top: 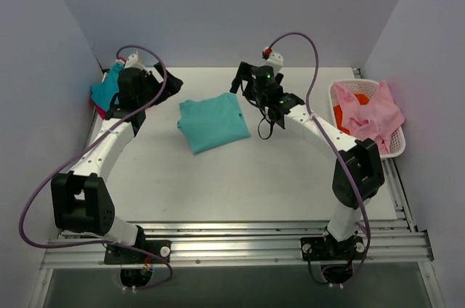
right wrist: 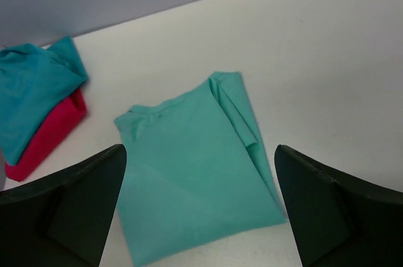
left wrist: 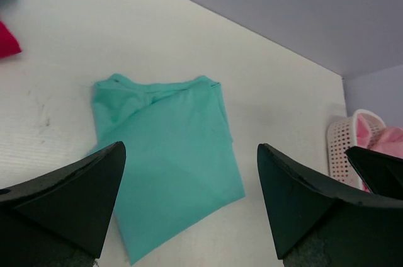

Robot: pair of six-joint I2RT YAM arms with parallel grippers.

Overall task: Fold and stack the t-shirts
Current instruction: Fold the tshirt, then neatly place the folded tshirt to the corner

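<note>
A mint-green t-shirt (top: 213, 123) lies folded into a rough rectangle on the white table, collar toward the back. It also lies in the middle of the left wrist view (left wrist: 167, 153) and the right wrist view (right wrist: 195, 179). A teal t-shirt (top: 104, 90) (right wrist: 31, 90) rests on a magenta-red one (right wrist: 53, 131) at the back left. My left gripper (top: 161, 83) (left wrist: 190, 146) hovers open, left of and above the green shirt. My right gripper (top: 242, 79) (right wrist: 200, 148) hovers open above its back right corner. Neither holds anything.
A white lattice basket (top: 396, 147) (left wrist: 343, 147) stands at the right edge with pink and orange cloth heaped in it and hanging over the rim. Grey walls close in the table at the back and on both sides.
</note>
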